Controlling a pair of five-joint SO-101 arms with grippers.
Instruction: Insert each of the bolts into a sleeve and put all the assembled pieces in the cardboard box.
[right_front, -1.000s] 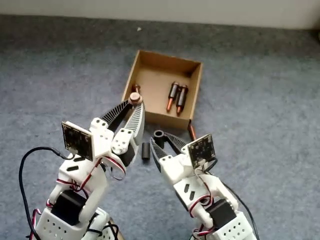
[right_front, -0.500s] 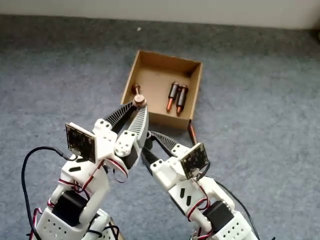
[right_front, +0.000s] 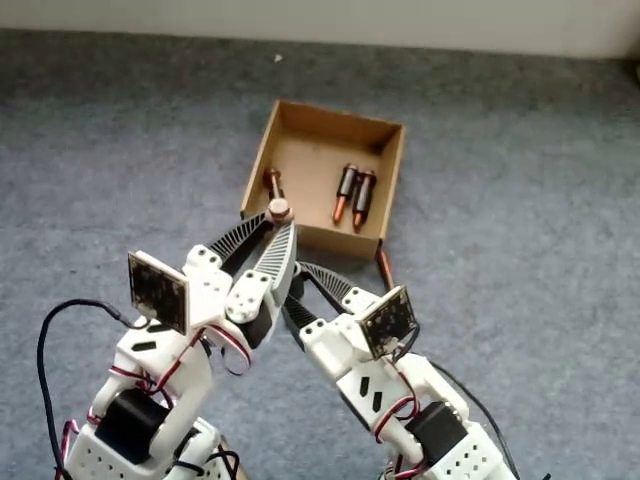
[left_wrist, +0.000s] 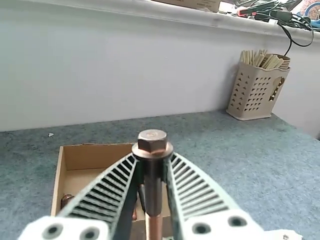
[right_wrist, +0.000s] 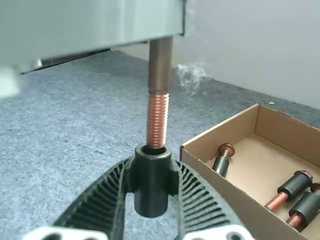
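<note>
Now the left gripper (left_wrist: 152, 160), clamped on a bolt (left_wrist: 152, 143) under its head, is at frame centre, and the right gripper (right_wrist: 151, 172), squeezing a sleeve (right_wrist: 150, 190), has swung in beneath; the threaded tip sits in the sleeve's mouth, so insertion looks begun. Both arms lean toward the cardboard box (right_front: 310, 165), upper centre.

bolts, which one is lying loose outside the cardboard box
The bare bolt on the carpet just outside the cardboard box. The other bolt stands upright in the left gripper, and the sleeved bolts lie inside the box.
</note>
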